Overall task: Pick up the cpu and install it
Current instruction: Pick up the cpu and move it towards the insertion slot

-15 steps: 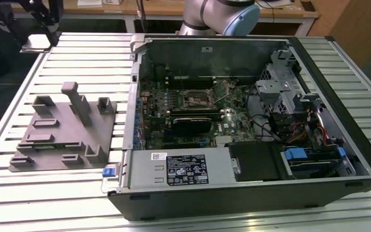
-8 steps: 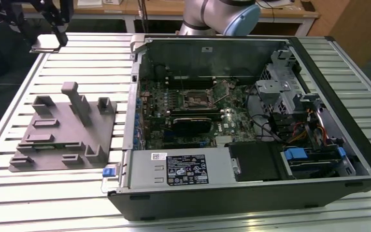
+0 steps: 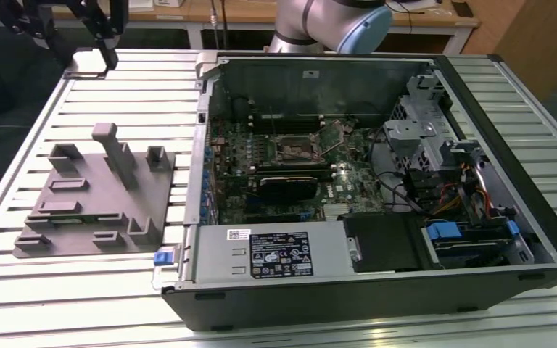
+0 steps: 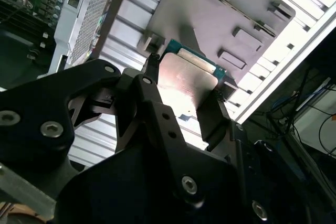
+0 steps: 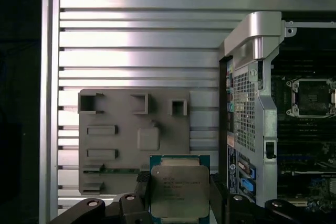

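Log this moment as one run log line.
pincer: shut on cpu | cpu: held clear of grey tray, outside computer case | install: not yet done

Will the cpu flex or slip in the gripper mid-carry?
Probably stiff: the cpu is a flat metal-faced square, unbent in the gripper. Held by two thin edges only, it might slip if jolted. Small and thin, so likely light.

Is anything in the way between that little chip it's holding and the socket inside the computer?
Nothing visible blocks it. The gripper holds the cpu over the grey tray; the computer case lies open and its socket looks uncovered. Only the case's rim lies between them sideways.
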`<state>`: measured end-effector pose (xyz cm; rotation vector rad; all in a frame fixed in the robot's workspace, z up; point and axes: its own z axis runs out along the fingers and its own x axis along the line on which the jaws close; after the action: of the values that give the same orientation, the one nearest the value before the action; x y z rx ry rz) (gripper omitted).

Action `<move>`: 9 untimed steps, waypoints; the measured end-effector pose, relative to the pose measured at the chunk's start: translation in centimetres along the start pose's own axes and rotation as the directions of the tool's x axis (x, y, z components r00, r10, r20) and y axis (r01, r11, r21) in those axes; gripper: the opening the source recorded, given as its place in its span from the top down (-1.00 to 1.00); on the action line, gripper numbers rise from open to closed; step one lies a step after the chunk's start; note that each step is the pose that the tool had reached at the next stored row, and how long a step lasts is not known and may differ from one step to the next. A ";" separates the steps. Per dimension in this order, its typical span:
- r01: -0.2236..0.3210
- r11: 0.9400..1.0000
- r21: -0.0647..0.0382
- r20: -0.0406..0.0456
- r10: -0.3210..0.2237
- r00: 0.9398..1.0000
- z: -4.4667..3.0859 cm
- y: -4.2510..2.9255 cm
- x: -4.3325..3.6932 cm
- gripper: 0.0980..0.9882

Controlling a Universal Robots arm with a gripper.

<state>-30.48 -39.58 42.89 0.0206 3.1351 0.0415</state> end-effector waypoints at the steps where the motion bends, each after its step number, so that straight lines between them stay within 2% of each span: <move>1: 0.000 1.000 0.000 0.000 0.000 1.000 0.00 0.00 -0.13 0.00; 9: 0.000 1.000 0.000 0.000 0.000 1.000 0.00 0.02 -1.30 0.00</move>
<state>-29.19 -39.58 42.89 0.0205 3.1356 0.0414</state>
